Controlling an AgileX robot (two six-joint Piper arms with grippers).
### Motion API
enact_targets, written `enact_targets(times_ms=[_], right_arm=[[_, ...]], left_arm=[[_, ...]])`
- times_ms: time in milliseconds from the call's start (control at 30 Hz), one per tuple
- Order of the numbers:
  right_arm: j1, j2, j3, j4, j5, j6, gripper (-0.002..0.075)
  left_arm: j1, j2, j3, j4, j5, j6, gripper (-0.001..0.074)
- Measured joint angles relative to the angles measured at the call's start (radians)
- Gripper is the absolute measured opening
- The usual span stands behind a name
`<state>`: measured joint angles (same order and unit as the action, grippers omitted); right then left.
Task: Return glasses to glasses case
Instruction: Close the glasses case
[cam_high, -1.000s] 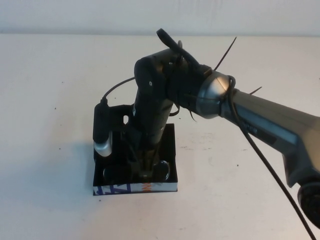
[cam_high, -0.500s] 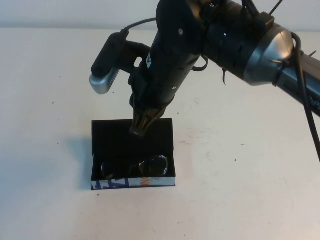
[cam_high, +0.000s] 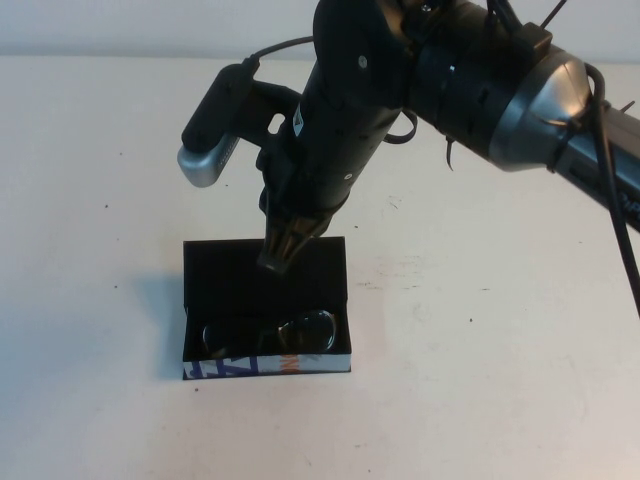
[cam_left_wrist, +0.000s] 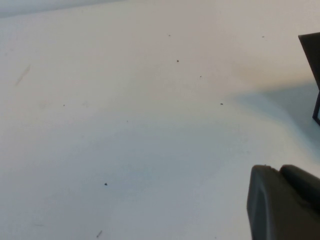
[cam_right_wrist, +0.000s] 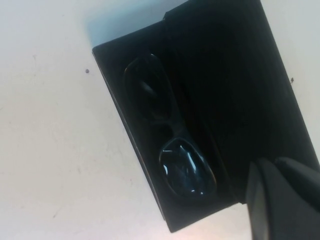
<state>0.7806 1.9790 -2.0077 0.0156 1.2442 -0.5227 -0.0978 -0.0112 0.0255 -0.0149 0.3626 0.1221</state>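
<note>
The black glasses (cam_high: 300, 333) lie inside the open black glasses case (cam_high: 240, 367), along its front wall with the blue, white and orange pattern. The flat lid lies open behind. My right gripper (cam_high: 279, 254) hangs above the case's lid side, shut and empty, clear of the glasses. In the right wrist view the glasses (cam_right_wrist: 182, 165) lie in the case (cam_right_wrist: 235, 75), with my right gripper (cam_right_wrist: 276, 166) beside them. My left gripper (cam_left_wrist: 280, 171) shows only in the left wrist view, shut and empty over bare table, with a corner of the case (cam_left_wrist: 312, 55) at the edge.
The white table (cam_high: 480, 380) lies bare around the case, with a few small dark specks. My right arm and its wrist camera (cam_high: 205, 160) reach over the middle from the right. The table's far edge meets a pale wall.
My right gripper has lifted up out of the case and back toward the lid, leaving the glasses lying inside. In the last half second my right gripper has finished closing, and my left gripper has begun to move.
</note>
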Motion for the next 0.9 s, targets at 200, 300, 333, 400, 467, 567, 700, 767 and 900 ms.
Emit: enact_targets(times_ms=[200, 300, 333, 400, 467, 567, 700, 767, 900], right_arm=[[0.0, 0.0, 0.0, 0.001, 0.0, 0.017, -0.0011], [0.0, 0.0, 0.0, 0.001, 0.0, 0.063, -0.0011], [0.0, 0.0, 0.0, 0.0, 0.0, 0.076, -0.0011], [0.0, 0.0, 0.0, 0.0, 0.0, 0.098, -0.0011], [0.0, 0.0, 0.0, -0.003, 0.0, 0.12, -0.0011], [-0.002, 0.0, 0.0, -0.016, -0.007, 0.195, -0.0011], [-0.022, 0.0, 0.0, -0.016, -0.033, 0.294, -0.0011], [-0.041, 0.0, 0.0, -0.008, -0.035, 0.308, -0.0011], [-0.07, 0.002, 0.0, 0.007, -0.035, 0.318, -0.0011]], left_arm=[[0.0, 0.0, 0.002, -0.04, -0.139, -0.061, -0.0001], [0.0, 0.0, 0.002, -0.162, -0.246, -0.182, -0.0001], [0.0, 0.0, 0.002, -0.183, -0.281, -0.214, -0.0001], [0.0, 0.0, 0.002, -0.216, -0.336, -0.25, -0.0001], [0.0, 0.0, 0.0, -0.233, -0.336, -0.284, -0.0001], [-0.025, 0.059, -0.052, -0.25, -0.234, -0.33, -0.0001], [-0.091, 0.288, -0.197, -0.259, -0.066, -0.301, -0.0001], [-0.131, 0.422, -0.284, -0.26, 0.032, -0.251, -0.0001], [-0.198, 0.712, -0.474, -0.274, 0.233, -0.098, -0.0001]])
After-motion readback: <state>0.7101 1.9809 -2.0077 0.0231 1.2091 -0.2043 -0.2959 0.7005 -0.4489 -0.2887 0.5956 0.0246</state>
